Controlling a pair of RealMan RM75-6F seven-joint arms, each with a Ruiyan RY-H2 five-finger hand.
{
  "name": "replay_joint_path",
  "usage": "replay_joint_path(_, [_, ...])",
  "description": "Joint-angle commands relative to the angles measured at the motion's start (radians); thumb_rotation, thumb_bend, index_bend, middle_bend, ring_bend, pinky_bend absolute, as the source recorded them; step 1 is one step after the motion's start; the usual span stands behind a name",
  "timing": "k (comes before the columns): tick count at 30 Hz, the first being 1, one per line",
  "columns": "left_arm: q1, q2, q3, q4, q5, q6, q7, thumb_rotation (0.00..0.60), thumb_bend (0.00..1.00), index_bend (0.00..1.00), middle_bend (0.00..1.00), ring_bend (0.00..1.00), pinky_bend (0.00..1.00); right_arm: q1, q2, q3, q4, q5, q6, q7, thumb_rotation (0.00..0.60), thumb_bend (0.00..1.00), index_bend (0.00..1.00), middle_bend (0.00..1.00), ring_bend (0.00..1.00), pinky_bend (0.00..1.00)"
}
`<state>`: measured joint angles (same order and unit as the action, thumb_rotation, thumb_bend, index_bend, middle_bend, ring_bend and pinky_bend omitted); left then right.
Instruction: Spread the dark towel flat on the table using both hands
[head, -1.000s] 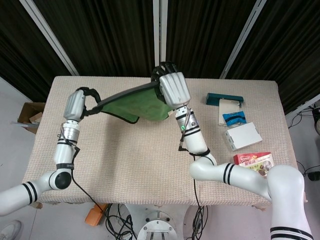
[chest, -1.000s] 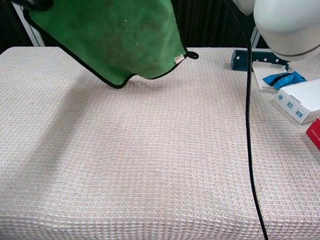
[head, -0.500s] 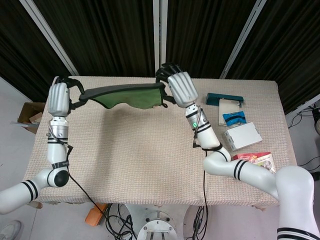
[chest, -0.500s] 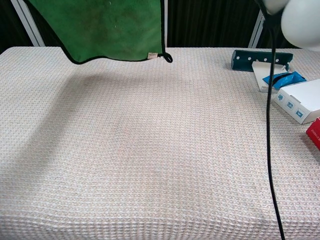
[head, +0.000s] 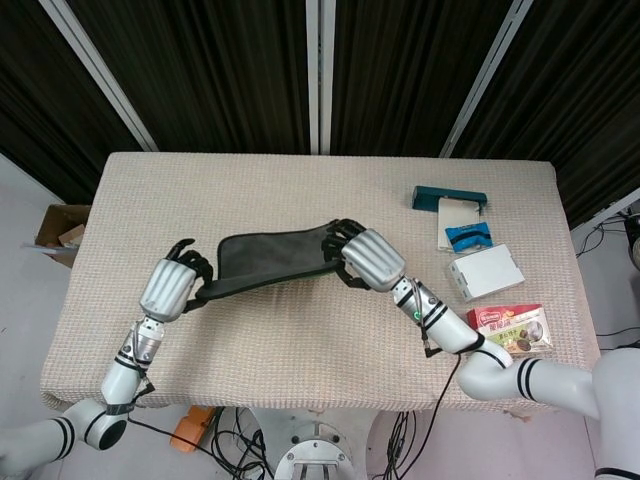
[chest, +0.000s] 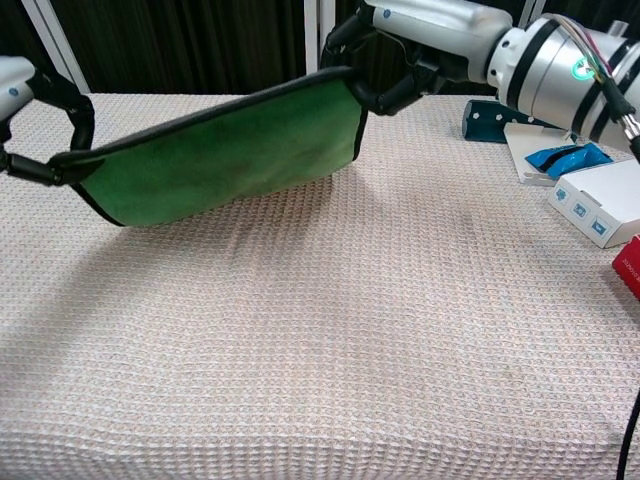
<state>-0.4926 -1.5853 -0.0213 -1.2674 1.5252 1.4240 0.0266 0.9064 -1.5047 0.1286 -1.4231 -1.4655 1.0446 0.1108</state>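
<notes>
I have the towel (head: 272, 262) stretched low over the table (head: 300, 330), left hand (head: 172, 287) and right hand (head: 368, 258) each pinching a corner.

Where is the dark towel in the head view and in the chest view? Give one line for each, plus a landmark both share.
Head view: the dark towel is left of centre, stretched between both hands.
Chest view: the towel is at upper left, green side showing.
Shared landmark: the teal box at the table's far right.
</notes>
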Motion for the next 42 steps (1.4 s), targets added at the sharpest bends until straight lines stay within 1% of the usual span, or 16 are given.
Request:
replay_joint_path(1, [0.021, 0.002, 0.032, -0.020, 0.035, 0.010, 0.028, 0.600, 0.48, 0.68, 0.58, 0.42, 0.19, -0.019, 0.024, -0.038, -0.045, -0.030, -0.013, -0.024, 0.600, 0.54, 0.71, 0.34, 0.17, 0.18])
replay_joint_path(4, [0.031, 0.010, 0.054, -0.039, 0.058, 0.004, 0.055, 0.600, 0.48, 0.68, 0.58, 0.42, 0.19, -0.027, 0.028, -0.063, -0.064, -0.044, -0.030, -0.060, 0.600, 0.54, 0.71, 0.33, 0.17, 0.18])
replay_joint_path(9, [0.040, 0.020, 0.081, -0.070, 0.079, -0.027, 0.099, 0.600, 0.48, 0.66, 0.56, 0.42, 0.19, -0.039, 0.014, -0.086, -0.066, -0.054, -0.048, -0.092, 0.600, 0.54, 0.71, 0.33, 0.17, 0.18])
replay_joint_path(14, [0.044, 0.022, 0.095, -0.084, 0.088, -0.061, 0.138, 0.600, 0.47, 0.60, 0.53, 0.41, 0.18, -0.053, -0.024, -0.107, -0.036, -0.077, -0.048, -0.114, 0.600, 0.54, 0.69, 0.32, 0.17, 0.18])
replay_joint_path(18, [0.044, 0.042, 0.104, -0.123, 0.080, -0.104, 0.182, 0.600, 0.44, 0.49, 0.44, 0.35, 0.17, -0.066, -0.055, -0.123, -0.005, -0.109, -0.032, -0.137, 0.600, 0.50, 0.65, 0.31, 0.17, 0.18])
replay_joint_path(19, [0.044, 0.048, 0.105, -0.133, 0.076, -0.114, 0.194, 0.600, 0.41, 0.46, 0.41, 0.32, 0.16, -0.069, -0.062, -0.125, 0.001, -0.113, -0.027, -0.143, 0.600, 0.47, 0.63, 0.31, 0.17, 0.17])
replay_joint_path(20, [0.043, 0.054, 0.107, -0.145, 0.072, -0.126, 0.208, 0.600, 0.37, 0.41, 0.36, 0.29, 0.16, -0.073, -0.069, -0.127, 0.006, -0.117, -0.024, -0.149, 0.600, 0.43, 0.60, 0.31, 0.16, 0.17])
replay_joint_path(23, [0.041, 0.073, 0.107, -0.186, 0.055, -0.160, 0.253, 0.600, 0.26, 0.32, 0.30, 0.25, 0.16, -0.083, -0.087, -0.135, 0.016, -0.123, -0.022, -0.171, 0.600, 0.29, 0.53, 0.28, 0.14, 0.16])
replay_joint_path(26, [0.039, 0.092, 0.111, -0.229, 0.042, -0.193, 0.284, 0.600, 0.19, 0.27, 0.26, 0.23, 0.16, -0.090, -0.097, -0.141, 0.013, -0.123, -0.030, -0.195, 0.600, 0.17, 0.47, 0.26, 0.12, 0.15])
replay_joint_path(29, [0.039, 0.101, 0.114, -0.253, 0.046, -0.203, 0.308, 0.600, 0.14, 0.25, 0.24, 0.22, 0.16, -0.097, -0.100, -0.145, -0.001, -0.115, -0.043, -0.217, 0.600, 0.07, 0.41, 0.24, 0.10, 0.13])
replay_joint_path(31, [0.040, 0.112, 0.115, -0.274, 0.040, -0.216, 0.326, 0.600, 0.12, 0.23, 0.21, 0.20, 0.16, -0.099, -0.094, -0.148, -0.018, -0.104, -0.063, -0.235, 0.600, 0.03, 0.37, 0.22, 0.08, 0.12])
replay_joint_path(33, [0.040, 0.124, 0.116, -0.295, 0.035, -0.224, 0.334, 0.600, 0.09, 0.21, 0.18, 0.18, 0.16, -0.100, -0.085, -0.151, -0.037, -0.090, -0.085, -0.258, 0.600, 0.00, 0.31, 0.20, 0.06, 0.10])
replay_joint_path(35, [0.042, 0.138, 0.116, -0.316, 0.034, -0.227, 0.333, 0.600, 0.07, 0.21, 0.17, 0.18, 0.16, -0.102, -0.072, -0.151, -0.065, -0.077, -0.098, -0.284, 0.600, 0.00, 0.22, 0.17, 0.03, 0.07])
replay_joint_path(38, [0.048, 0.167, 0.113, -0.350, 0.032, -0.222, 0.324, 0.600, 0.06, 0.20, 0.17, 0.18, 0.16, -0.109, -0.043, -0.145, -0.116, -0.059, -0.103, -0.317, 0.600, 0.00, 0.14, 0.14, 0.00, 0.04])
replay_joint_path(40, [0.054, 0.201, 0.107, -0.386, 0.023, -0.215, 0.305, 0.600, 0.06, 0.19, 0.17, 0.18, 0.16, -0.122, -0.014, -0.138, -0.150, -0.062, -0.074, -0.351, 0.600, 0.00, 0.10, 0.12, 0.00, 0.02])
replay_joint_path(42, [0.062, 0.232, 0.093, -0.413, 0.015, -0.192, 0.273, 0.600, 0.05, 0.19, 0.17, 0.18, 0.16, -0.145, 0.011, -0.125, -0.175, -0.058, -0.029, -0.363, 0.600, 0.00, 0.09, 0.12, 0.00, 0.02])
